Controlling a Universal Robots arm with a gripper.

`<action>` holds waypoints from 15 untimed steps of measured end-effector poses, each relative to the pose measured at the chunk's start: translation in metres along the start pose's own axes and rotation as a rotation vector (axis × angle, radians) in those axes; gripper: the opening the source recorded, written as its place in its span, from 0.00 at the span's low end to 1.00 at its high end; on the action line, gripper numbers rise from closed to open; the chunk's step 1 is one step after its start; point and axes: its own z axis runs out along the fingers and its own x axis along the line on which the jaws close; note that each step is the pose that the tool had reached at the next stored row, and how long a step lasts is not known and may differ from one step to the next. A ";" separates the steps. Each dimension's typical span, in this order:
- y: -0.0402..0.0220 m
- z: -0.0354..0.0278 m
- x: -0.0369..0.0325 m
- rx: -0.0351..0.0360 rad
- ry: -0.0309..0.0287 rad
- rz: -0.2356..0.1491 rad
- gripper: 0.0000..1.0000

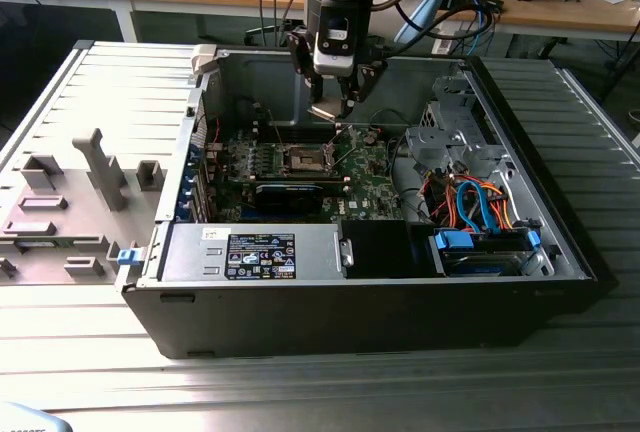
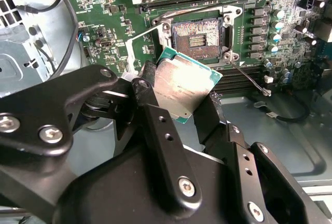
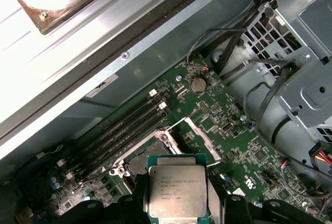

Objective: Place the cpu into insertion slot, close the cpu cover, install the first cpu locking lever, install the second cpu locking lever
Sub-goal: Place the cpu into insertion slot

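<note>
My gripper [image 1: 335, 102] is shut on the cpu [image 1: 328, 110], a flat square chip with a silvery face and green rim. It hangs inside the open computer case, above and a little behind the insertion slot [image 1: 305, 159] on the green board. In both wrist views the black fingers [image 2: 155, 115] clamp two opposite edges of the cpu [image 2: 181, 89] [image 3: 177, 190]. The insertion slot [image 2: 197, 35] [image 3: 139, 164] lies bare, its dark centre showing. The cpu cover [image 2: 132, 53] [image 3: 207, 143] stands swung open at one side of the slot.
Long black memory slots [image 3: 124, 125] run beside the socket. A metal drive cage [image 1: 450, 137] with orange and blue cables [image 1: 480, 207] fills the exterior view's right of the case. The power supply [image 1: 255, 252] sits along the front. A grey plate with grey holders and blocks lies at the exterior view's left.
</note>
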 end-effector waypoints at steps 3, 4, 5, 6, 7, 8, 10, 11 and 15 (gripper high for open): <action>0.0000 0.0000 0.0000 -0.0001 -0.0002 0.005 0.54; 0.0000 0.0000 0.0000 -0.0001 -0.0004 0.006 0.54; 0.0000 0.0000 0.0000 -0.0002 -0.0005 0.007 0.54; 0.0000 0.0000 0.0000 -0.0002 -0.0007 0.010 0.54; 0.0000 0.0000 0.0000 -0.0002 -0.0008 0.011 0.54; 0.0000 0.0000 0.0000 -0.0002 -0.0008 0.012 0.54; 0.0000 0.0000 0.0000 -0.0003 -0.0011 0.016 0.54; 0.0000 0.0000 0.0000 -0.0004 -0.0012 0.017 0.54; 0.0000 0.0000 0.0000 -0.0005 -0.0018 0.025 0.54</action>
